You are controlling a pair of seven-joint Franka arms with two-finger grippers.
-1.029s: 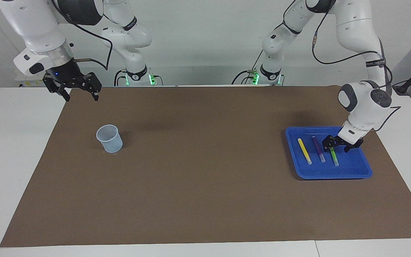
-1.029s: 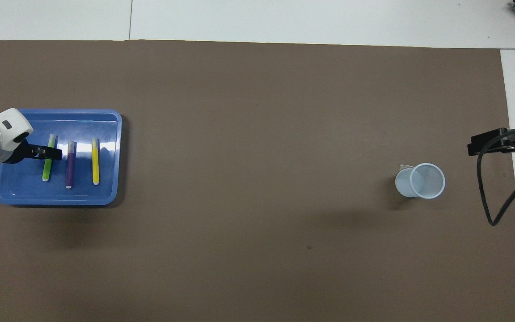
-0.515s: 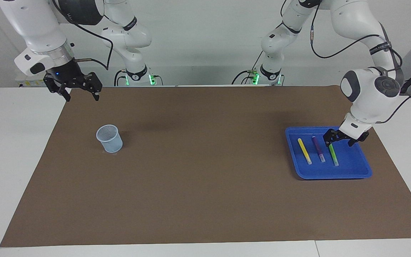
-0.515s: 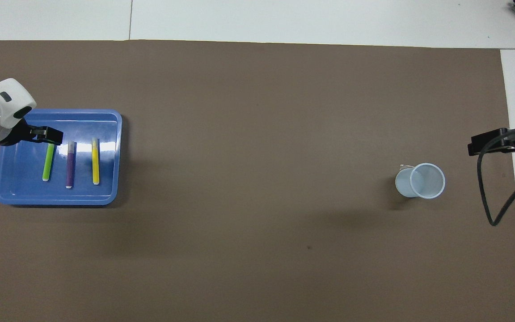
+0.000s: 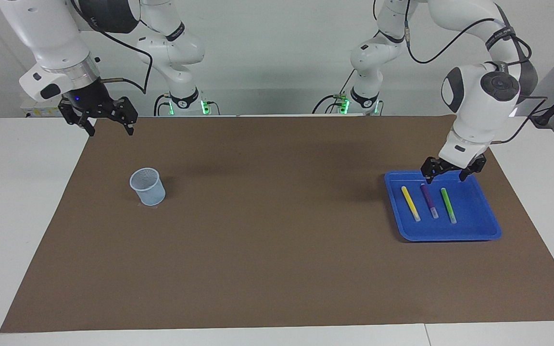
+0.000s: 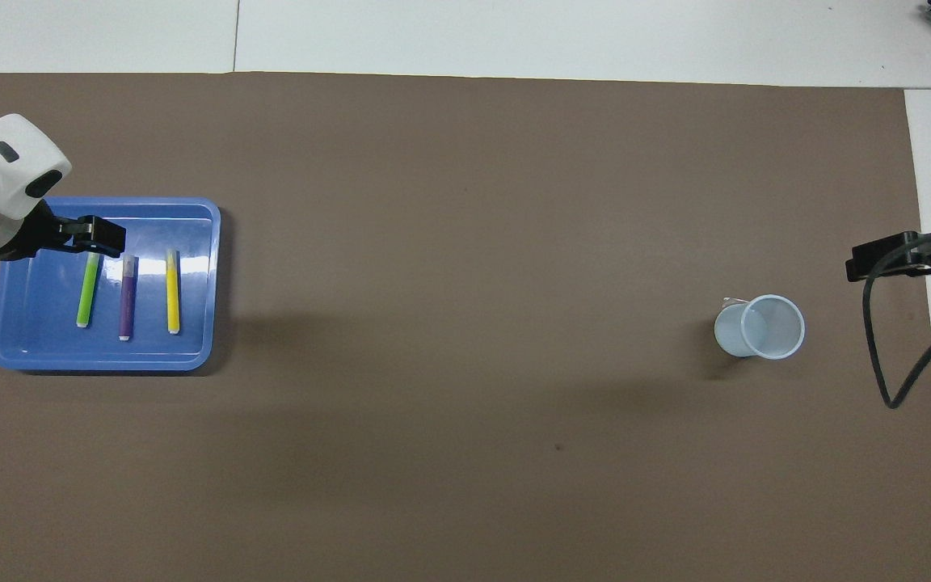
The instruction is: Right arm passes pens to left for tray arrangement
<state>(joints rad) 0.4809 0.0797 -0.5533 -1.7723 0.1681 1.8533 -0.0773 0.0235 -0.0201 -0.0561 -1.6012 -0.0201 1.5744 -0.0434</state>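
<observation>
Toward the left arm's end of the tabletop, on the brown mat, sits the blue tray, and inside it lie all three pens side by side, roughly parallel and apart from one another, each flat on the tray floor with its whitish end pointing away from the robots. Of these, the green pen lies nearest the left arm's end, the purple pen is in the middle, and the yellow pen is on the side toward the mat's centre. Above the tray's side farthest from the robots hangs the left pincer, raised clear of the pens, its fingers spread apart with nothing between them; in the overhead view the left pincer covers the area just at the green pen's end. At the right arm's end of the tabletop, the right pincer waits in the air over the middle of the mat's edge, its fingers apart and holding nothing. Well apart from the tray, near the right arm's end, a pale blue mesh cup stands upright on the mat.
</observation>
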